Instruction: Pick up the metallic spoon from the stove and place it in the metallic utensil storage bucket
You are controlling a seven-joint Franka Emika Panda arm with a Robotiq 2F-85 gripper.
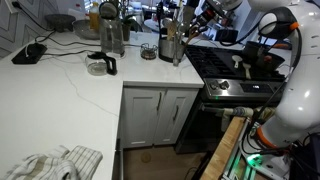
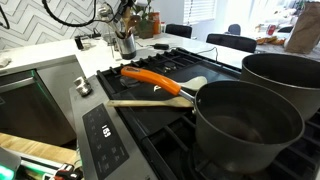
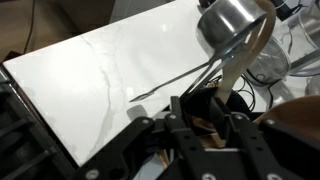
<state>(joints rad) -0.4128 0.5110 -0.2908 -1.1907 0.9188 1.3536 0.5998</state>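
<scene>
Closest in the wrist view, the pincer (image 3: pixel 210 105): we read its fingers as opening to let go of the thin handle of the metallic spoon (image 3: pixel 170 82), though the contact itself is murky. The spoon is off the stove (image 2: pixel 100 135) and already going into the metallic utensil storage bucket (image 3: pixel 235 20). It sticks out sideways over the white worktop (image 3: pixel 90 70), right at the bucket.

Risks, as we judge them:
- The handle is slim, smooth steel, so it could pivot or slip as the grip opens.
- Its long free end could catch the bucket's rim or the utensil handles (image 1: pixel 168 28) already standing in the bucket.
- A knock could slide or tip the bucket on the slick stone.
- Letting go short of the bucket would drop the spoon on the worktop.

Materials:
- The spoon is polished and wire-thin along the shaft.
- The bucket is a short, shiny steel cylinder with mirror glare.
- The worktop is glossy white stone with faint grey veins.

Right beside the bucket, in an exterior view, the stove has black grates and a stainless front. On it are two dark round pots (image 2: pixel 245 125) (one with an orange handle), a pale wooden spoon (image 2: pixel 150 100) and another pale spoon. We see no metal spoon there.
</scene>
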